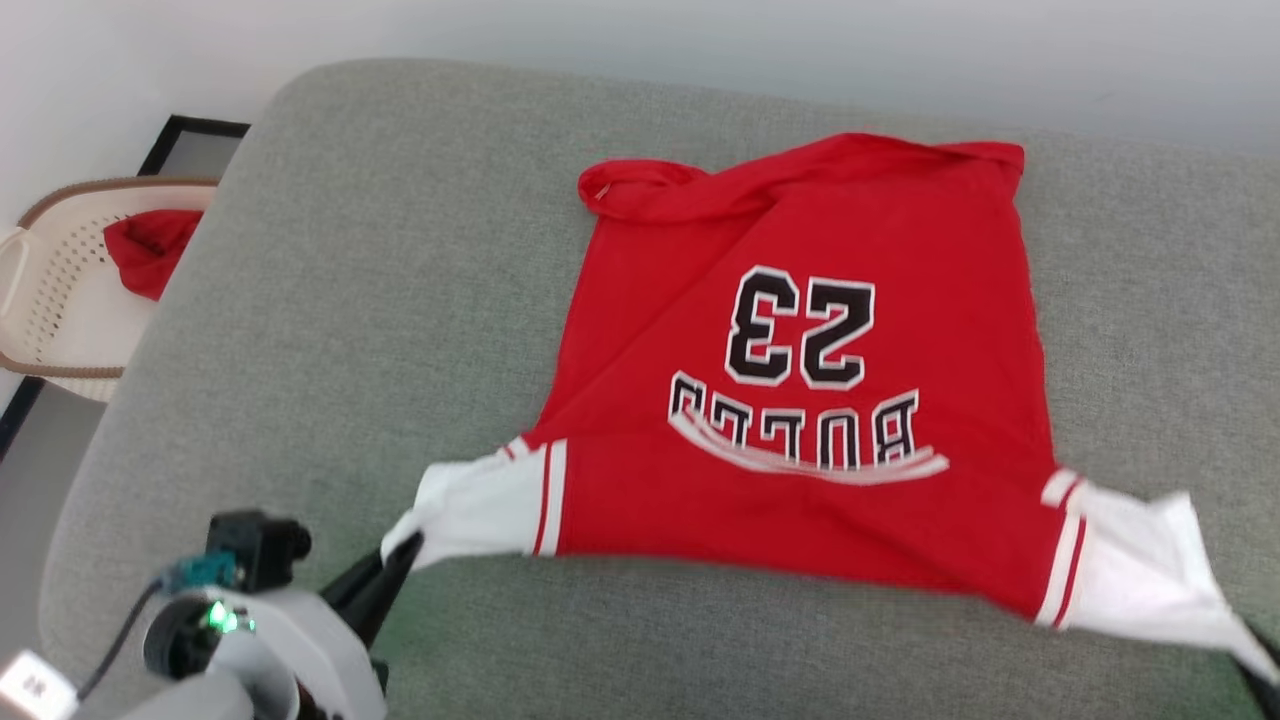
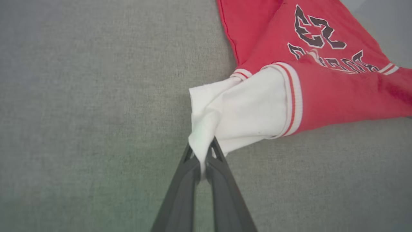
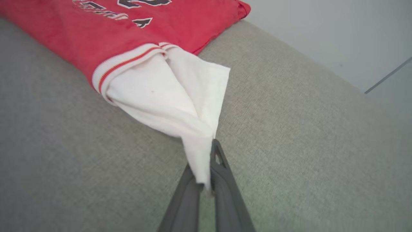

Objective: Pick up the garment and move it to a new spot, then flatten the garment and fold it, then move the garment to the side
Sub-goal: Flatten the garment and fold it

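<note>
Left gripper (image 2: 201, 151) pinched tight on the tip of one white sleeve of the garment (image 2: 322, 96), with cloth bunched between the two dark fingers and no gap visible. Right gripper (image 3: 206, 158) likewise clamped on the other white sleeve, whose fabric is drawn into a point between the fingers.

In the head view the garment (image 1: 800, 420) lies spread on a grey woven cushion (image 1: 350, 300), right of centre, print side up. It carries "23" and black white-outlined letters, upside down to the camera. Both sleeves are pulled out toward the near edge and the far hem is rumpled and rolled.

The left gripper (image 1: 400, 555) meets the sleeve tip at lower left. A dark sliver at the lower right corner is probably the right gripper (image 1: 1262, 668); too cropped to be sure.

The head view also takes in a cream perforated basket (image 1: 50, 300) off the cushion's left, with a small red cloth (image 1: 145, 250) inside. Wrist views give the red-and-white ribbed cuff stripes and soft, creased knit.
</note>
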Robot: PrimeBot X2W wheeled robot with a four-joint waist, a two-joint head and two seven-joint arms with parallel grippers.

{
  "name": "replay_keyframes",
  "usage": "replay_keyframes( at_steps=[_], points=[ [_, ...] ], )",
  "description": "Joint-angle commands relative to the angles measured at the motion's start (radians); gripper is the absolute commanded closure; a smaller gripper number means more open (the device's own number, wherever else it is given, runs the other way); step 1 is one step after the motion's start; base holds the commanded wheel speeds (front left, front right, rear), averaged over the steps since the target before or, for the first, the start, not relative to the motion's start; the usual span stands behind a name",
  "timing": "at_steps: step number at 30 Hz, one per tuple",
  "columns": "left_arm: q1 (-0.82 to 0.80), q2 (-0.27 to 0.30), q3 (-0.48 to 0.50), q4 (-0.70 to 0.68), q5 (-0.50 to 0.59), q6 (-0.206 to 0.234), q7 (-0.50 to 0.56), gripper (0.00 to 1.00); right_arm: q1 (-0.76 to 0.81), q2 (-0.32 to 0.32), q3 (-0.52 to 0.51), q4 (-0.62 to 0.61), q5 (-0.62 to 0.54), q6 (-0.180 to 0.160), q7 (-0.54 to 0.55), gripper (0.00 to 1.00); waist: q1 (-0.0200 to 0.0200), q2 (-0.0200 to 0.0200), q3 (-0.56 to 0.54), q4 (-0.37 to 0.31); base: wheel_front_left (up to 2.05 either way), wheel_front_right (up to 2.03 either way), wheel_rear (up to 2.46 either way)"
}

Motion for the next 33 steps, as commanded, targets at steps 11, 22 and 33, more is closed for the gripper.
replay_keyframes(
  at_steps=[11, 22, 33],
  points=[
    [0.153, 0.003, 0.040, -0.048, -0.009, 0.082, -0.016, 1.00, 0.194, 0.080, 0.019, -0.052, 0.077, -0.001, 0.000, 1.00, 0.0000, 0.0000, 0.026, 0.009, 0.00, 0.00, 0.00],
    [0.223, -0.029, 0.128, -0.057, 0.013, 0.096, -0.018, 1.00, 0.206, 0.098, 0.024, -0.044, 0.109, -0.001, 0.002, 1.00, 0.0000, 0.0000, 0.049, 0.007, 0.00, 0.00, 0.00],
    [0.249, -0.092, 0.212, -0.066, 0.086, 0.077, -0.018, 1.00, 0.174, 0.081, 0.020, -0.165, 0.174, -0.001, 0.047, 0.00, 0.0000, 0.0000, 0.049, 0.014, 0.00, 0.00, 0.00]
  ],
)
